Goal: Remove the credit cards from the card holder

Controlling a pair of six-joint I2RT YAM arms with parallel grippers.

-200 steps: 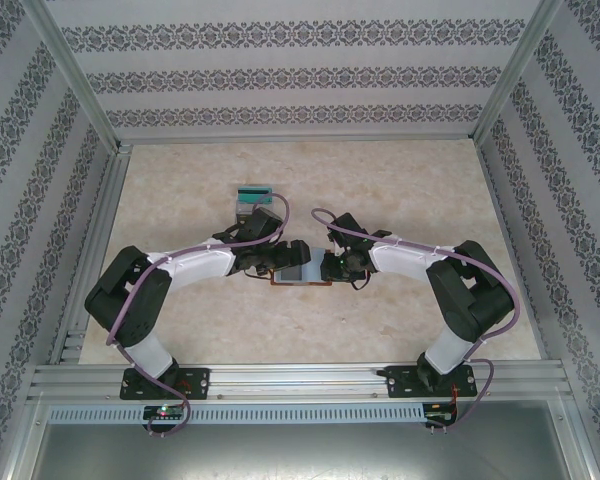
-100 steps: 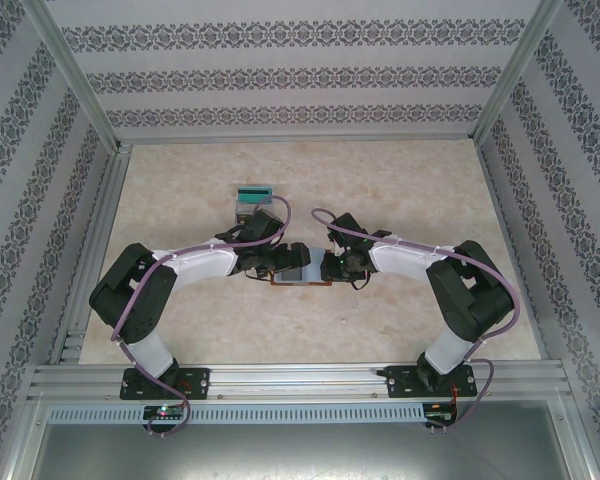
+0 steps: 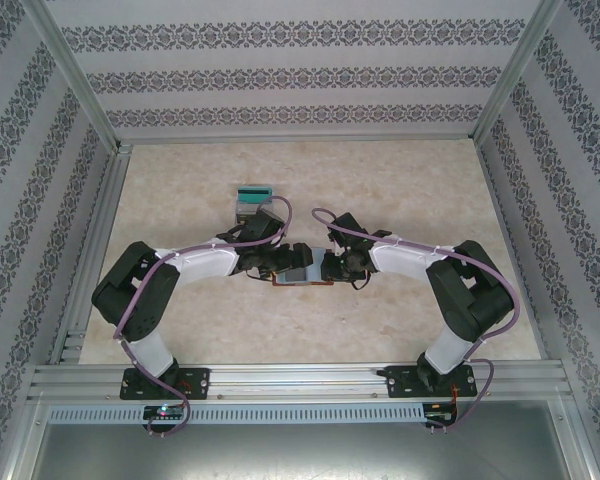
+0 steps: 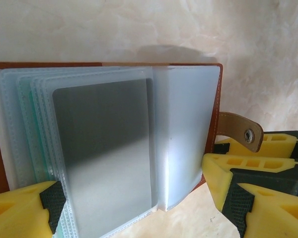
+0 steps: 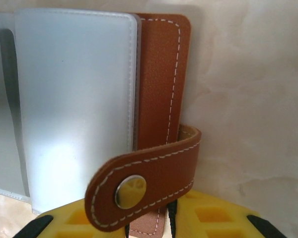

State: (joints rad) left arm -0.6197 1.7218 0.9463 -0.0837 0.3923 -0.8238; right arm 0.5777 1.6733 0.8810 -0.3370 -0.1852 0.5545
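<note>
Leather card holder [image 5: 159, 84] lies open — right claw [image 5: 161, 218] pinches its flap (left claw [image 4: 131, 193] gapes astride it).

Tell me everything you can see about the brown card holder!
The card holder lies open on the table. Its cover looks like brown leather with pale stitching, plus a strap with a metal snap. Inside, frosted plastic sleeves fan out; the front one shows grey. The right gripper pinches its strap edge; the open left gripper straddles the sleeves.

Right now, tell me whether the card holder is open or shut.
Open. The card holder lies spread, its snap strap undone and clear sleeves fanned out, a grey card inside the front one.
</note>
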